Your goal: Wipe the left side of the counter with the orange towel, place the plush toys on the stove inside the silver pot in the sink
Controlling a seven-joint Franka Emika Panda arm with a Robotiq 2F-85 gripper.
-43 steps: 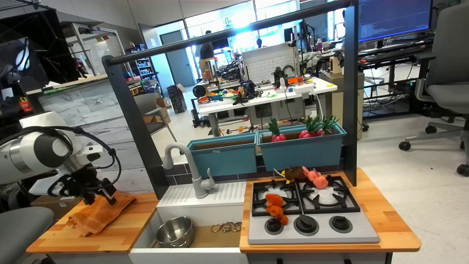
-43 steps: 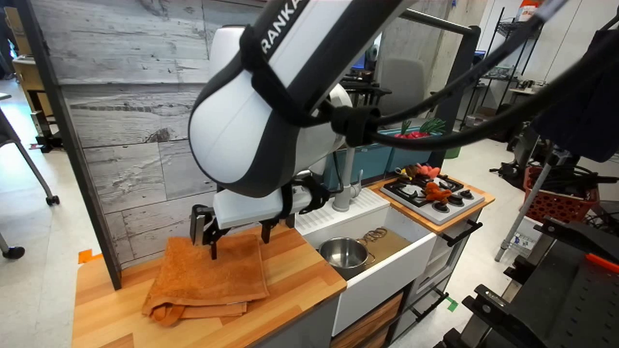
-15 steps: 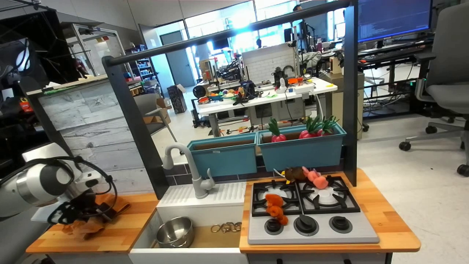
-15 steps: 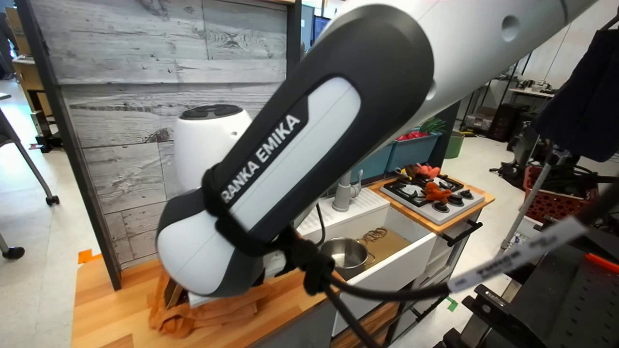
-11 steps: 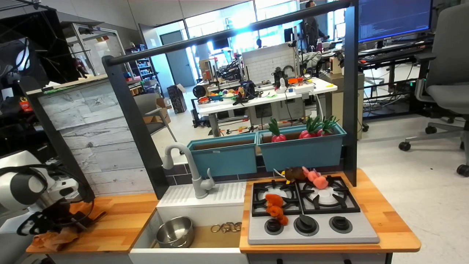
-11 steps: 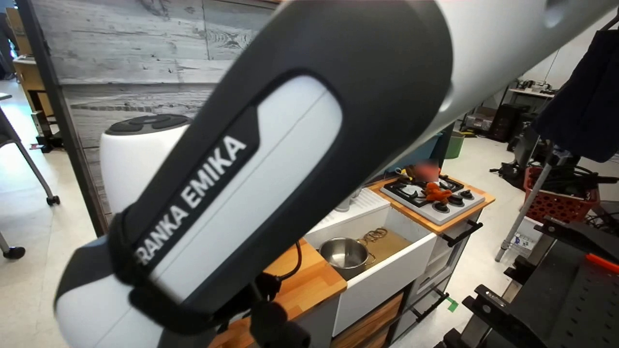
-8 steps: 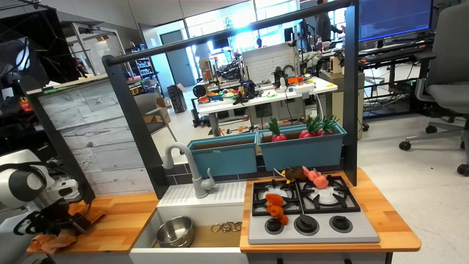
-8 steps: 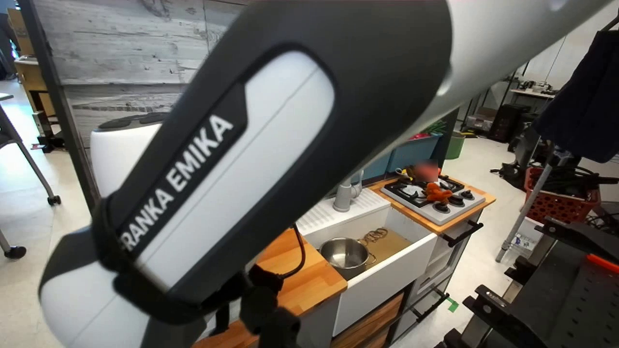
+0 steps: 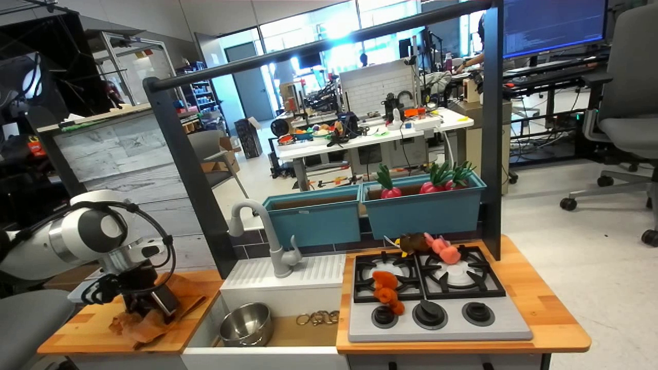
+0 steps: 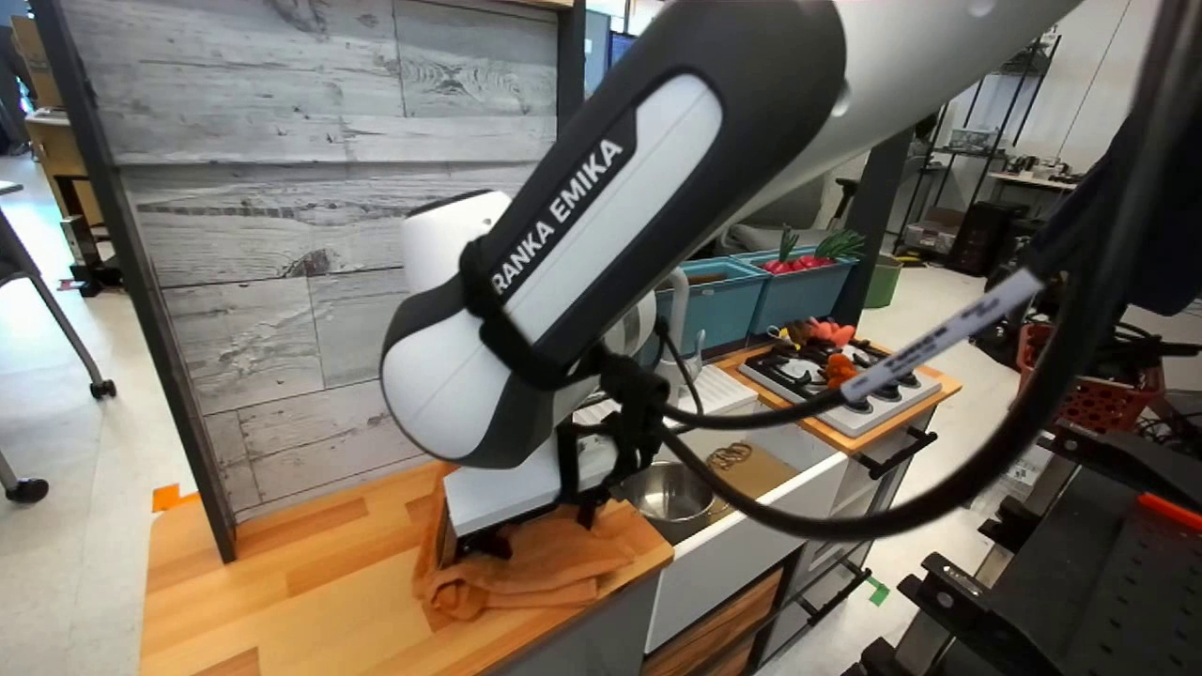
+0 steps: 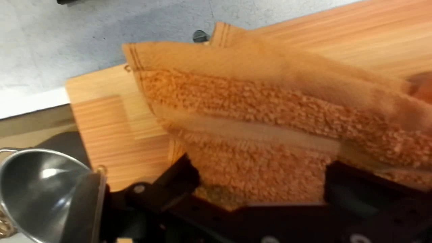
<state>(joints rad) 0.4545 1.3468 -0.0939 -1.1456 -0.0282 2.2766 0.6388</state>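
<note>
The orange towel (image 9: 146, 326) lies bunched on the left wooden counter near the sink; it also shows in an exterior view (image 10: 535, 563) and fills the middle of the wrist view (image 11: 256, 135). My gripper (image 11: 261, 168) is pressed down on it, its fingers wide apart with towel fabric spread between them. In the exterior views the fingertips are mostly hidden by the arm and towel. The silver pot (image 9: 247, 325) stands in the sink (image 9: 257, 359). An orange plush (image 9: 386, 293), a brown plush (image 9: 413, 243) and a pink plush (image 9: 446, 252) lie on the stove (image 9: 442, 329).
A grey faucet (image 9: 275, 246) rises behind the sink. Metal rings (image 9: 318, 318) lie in the sink beside the pot. Two teal planters (image 9: 313, 226) hang behind, with radishes in the right one. A grey wood-look wall (image 10: 263, 310) borders the left counter (image 10: 282, 563).
My gripper came down onto the towel, swept it away from the sink toward the counter's outer end, then back. Since half a second ago, gripper and towel moved toward the sink. The toys stayed.
</note>
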